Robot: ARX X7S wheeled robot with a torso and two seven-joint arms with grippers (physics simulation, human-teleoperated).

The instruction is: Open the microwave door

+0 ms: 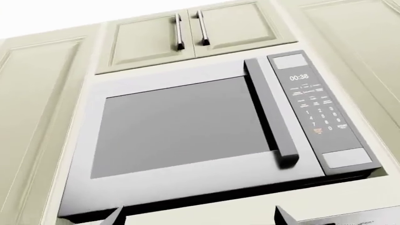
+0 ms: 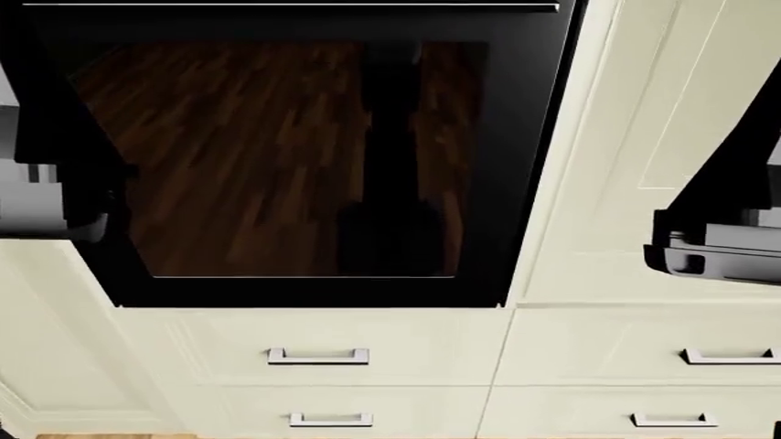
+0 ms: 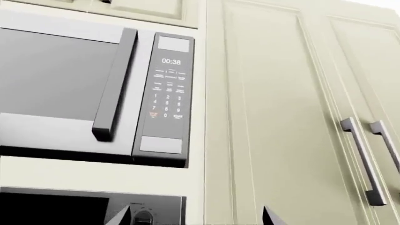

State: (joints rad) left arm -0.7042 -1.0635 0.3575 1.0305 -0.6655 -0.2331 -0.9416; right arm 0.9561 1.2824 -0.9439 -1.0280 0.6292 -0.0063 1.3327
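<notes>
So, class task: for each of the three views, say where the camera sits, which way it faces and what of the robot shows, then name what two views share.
Left wrist: near the left gripper, looking up at the microwave; fingertips show.
Head: on the robot's head, facing the oven door and drawers; both arms at the edges.
Right wrist: near the right gripper, looking up at the keypad; fingertips show.
Both wrist views share the door handle.

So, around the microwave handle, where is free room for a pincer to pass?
The microwave door is shut, its vertical handle standing proud of it. Free patches: the flat grey window beside the handle, and the door strip below its lower end. It is crowded on the other side, where the keypad panel lies close. No pincer is near yet.
</notes>
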